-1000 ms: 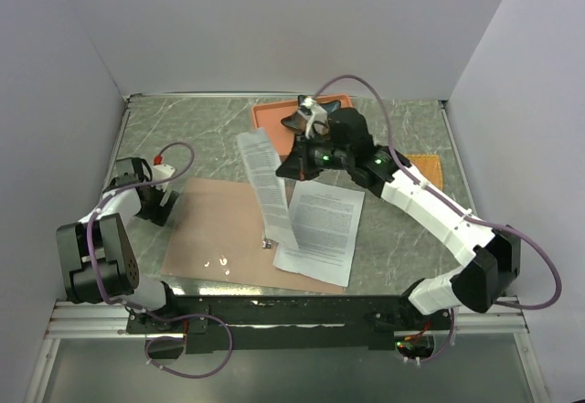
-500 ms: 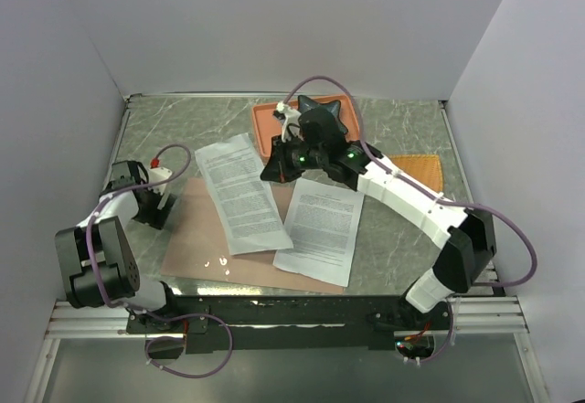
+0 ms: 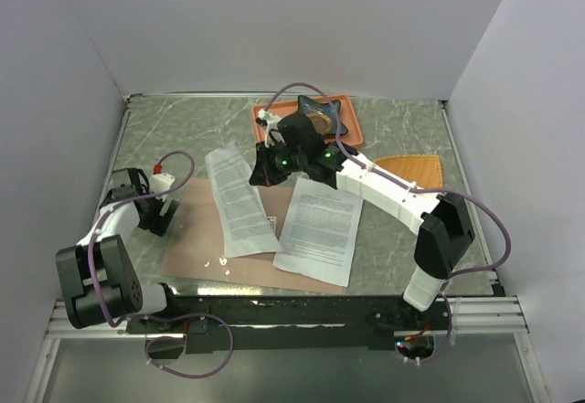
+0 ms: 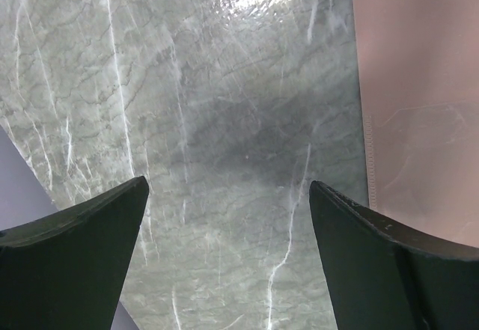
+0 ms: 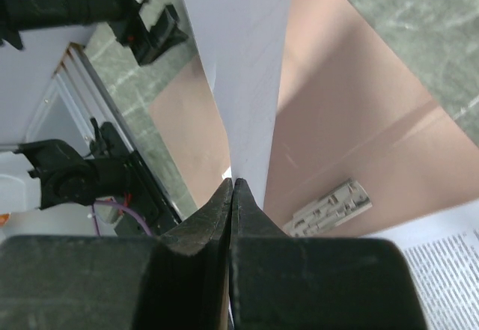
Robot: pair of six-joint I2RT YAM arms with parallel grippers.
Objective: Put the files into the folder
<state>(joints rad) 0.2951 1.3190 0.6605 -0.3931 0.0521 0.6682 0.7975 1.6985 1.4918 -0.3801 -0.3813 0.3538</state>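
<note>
Your right gripper (image 5: 233, 185) is pinched shut on the edge of the held sheet (image 3: 238, 204), which drapes across the folder (image 3: 196, 238) beside its silver clip (image 5: 333, 200). The second sheet (image 3: 320, 228) lies flat on the folder, overhanging its right edge. Your left gripper (image 4: 228, 195) hangs with its jaws spread wide and holding nothing, over the table (image 4: 187, 83) just off the folder's left edge.

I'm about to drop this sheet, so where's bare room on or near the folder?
Free: the folder's left strip, between the left hand and the held sheet in the right hand; also bare table beyond it, left of the tray. Crowded: the folder's right side, under the flat sheet.
</note>
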